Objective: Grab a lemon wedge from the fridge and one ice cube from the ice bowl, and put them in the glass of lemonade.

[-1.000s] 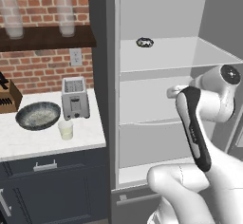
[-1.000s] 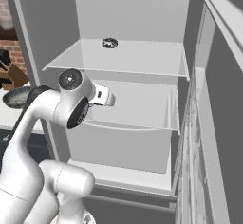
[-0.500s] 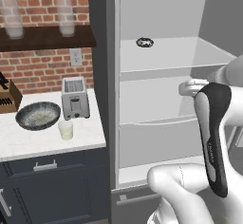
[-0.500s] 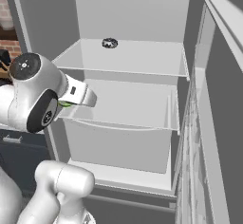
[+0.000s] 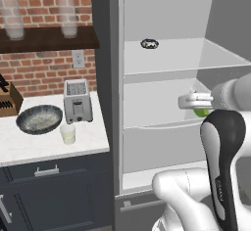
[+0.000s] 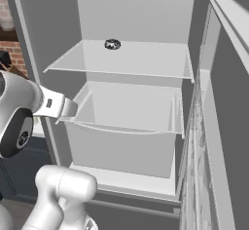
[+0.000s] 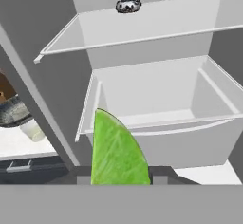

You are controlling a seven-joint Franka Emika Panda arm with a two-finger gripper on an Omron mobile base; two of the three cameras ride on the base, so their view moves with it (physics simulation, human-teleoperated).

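My gripper is shut on the lemon wedge, a yellow-green slice standing up between the fingertips. From the left base the gripper hangs in front of the open fridge, level with the drawer, and the lemon wedge peeks out under the hand. The right base view has the gripper at the fridge's left wall. On the counter left of the fridge stand the ice bowl and, in front of it, the glass of lemonade; both also show at the hand view's left edge, the ice bowl and glass.
A small dark ring lies on the upper fridge shelf. An empty white drawer sits below it. The open fridge door stands at the right. A toaster and knife block stand on the counter, with tall glasses on a wall shelf.
The arm has swung and the hand has drawn back from the fridge toward its left front edge, still holding the wedge.
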